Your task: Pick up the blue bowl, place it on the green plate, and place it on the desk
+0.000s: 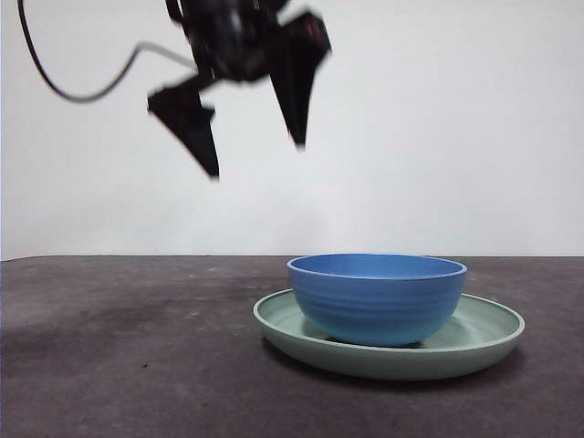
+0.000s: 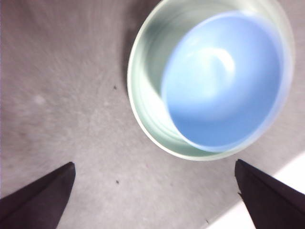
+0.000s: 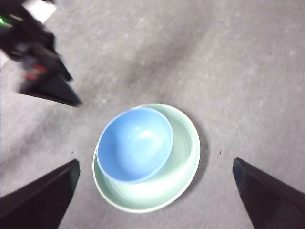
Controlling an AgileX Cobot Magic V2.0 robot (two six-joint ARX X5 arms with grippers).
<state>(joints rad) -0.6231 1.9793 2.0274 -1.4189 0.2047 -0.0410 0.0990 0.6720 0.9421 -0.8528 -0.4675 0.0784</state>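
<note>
The blue bowl (image 1: 377,297) stands upright inside the green plate (image 1: 484,333), which rests on the desk (image 1: 128,347) right of centre. My left gripper (image 1: 256,158) hangs open and empty high above the desk, up and to the left of the bowl, blurred. Its wrist view shows the bowl (image 2: 224,81) in the plate (image 2: 147,90) beyond its open jaws (image 2: 154,163). My right gripper (image 3: 155,161) is open and empty high above the bowl (image 3: 136,143) and plate (image 3: 183,152). That view also shows the left gripper (image 3: 47,81) off to one side of the bowl. The right gripper is out of the front view.
A black cable (image 1: 82,91) loops from the left arm at the top left. A plain white wall (image 1: 456,137) stands behind the desk's far edge. A pale strip past the desk edge (image 2: 281,186) shows in the left wrist view.
</note>
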